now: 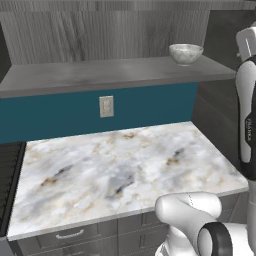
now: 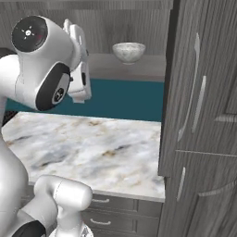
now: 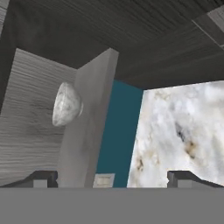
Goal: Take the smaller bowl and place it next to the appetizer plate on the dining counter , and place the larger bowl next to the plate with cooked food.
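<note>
The smaller bowl [image 1: 185,53], marbled grey-white, stands upright near the right end of a grey wall shelf [image 1: 100,75] above the kitchen worktop. It also appears in the right base view [image 2: 128,51]. In the rolled hand view the bowl [image 3: 66,104] lies left of the shelf edge, well ahead of my gripper [image 3: 111,179]. The gripper is open, with nothing between its fingertips [image 3: 43,178]. My raised white hand [image 2: 77,55] hangs left of the bowl and short of the shelf. The larger bowl, both plates and the dining counter are out of view.
A marble worktop [image 1: 125,170] over grey drawers lies below the shelf, with a teal backsplash and a wall outlet [image 1: 106,106]. A tall dark wood cabinet [image 2: 203,115] with long handles rises just right of the shelf and worktop.
</note>
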